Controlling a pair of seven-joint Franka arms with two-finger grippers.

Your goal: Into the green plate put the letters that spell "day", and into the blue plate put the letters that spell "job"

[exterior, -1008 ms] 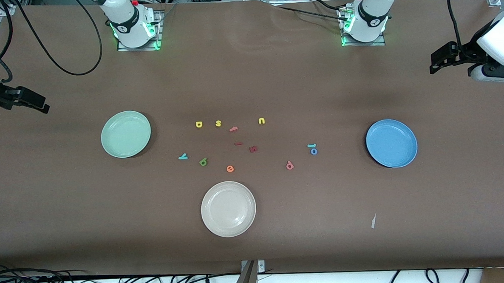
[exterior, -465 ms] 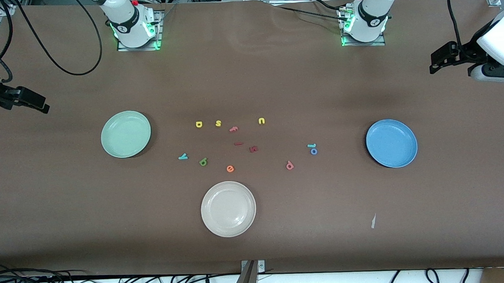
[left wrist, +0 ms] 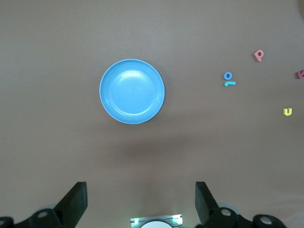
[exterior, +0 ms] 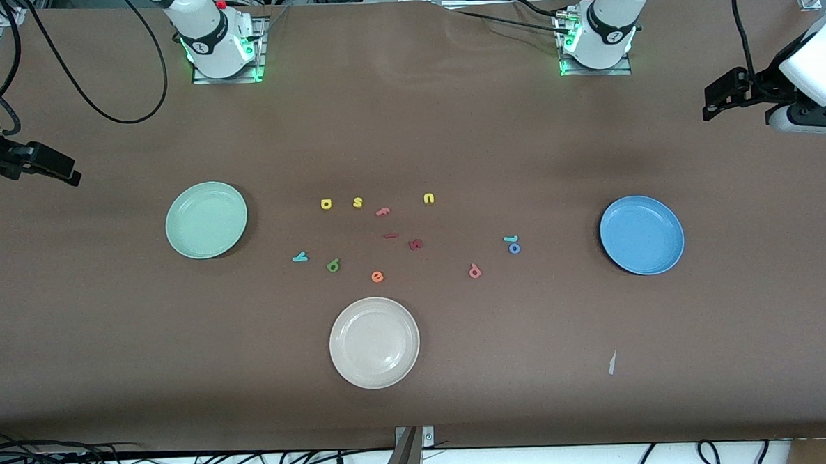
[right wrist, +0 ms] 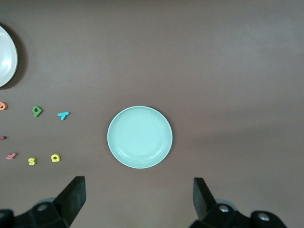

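The green plate (exterior: 206, 220) lies toward the right arm's end, the blue plate (exterior: 642, 234) toward the left arm's end. Between them lie the yellow "a" (exterior: 326, 204), cyan "y" (exterior: 300, 257), green "d" (exterior: 333, 265), pinkish "b" (exterior: 475, 271), cyan "j" (exterior: 511, 239) and blue "o" (exterior: 515, 248). My left gripper (left wrist: 141, 199) hangs open and empty high above the table's end by the blue plate (left wrist: 132, 91). My right gripper (right wrist: 139, 197) is open and empty, high by the green plate (right wrist: 139, 137).
A cream-white plate (exterior: 374, 342) sits nearer the front camera than the letters. Other letters lie among them: yellow "s" (exterior: 357, 202), yellow "u" (exterior: 429, 198), orange "e" (exterior: 377, 277), a pink letter (exterior: 383, 211) and two dark red ones (exterior: 415, 244). A paper scrap (exterior: 612, 363) lies near the front edge.
The left arm's hand has edged very slightly toward the table's middle. Plates, letters and the right arm have not moved.
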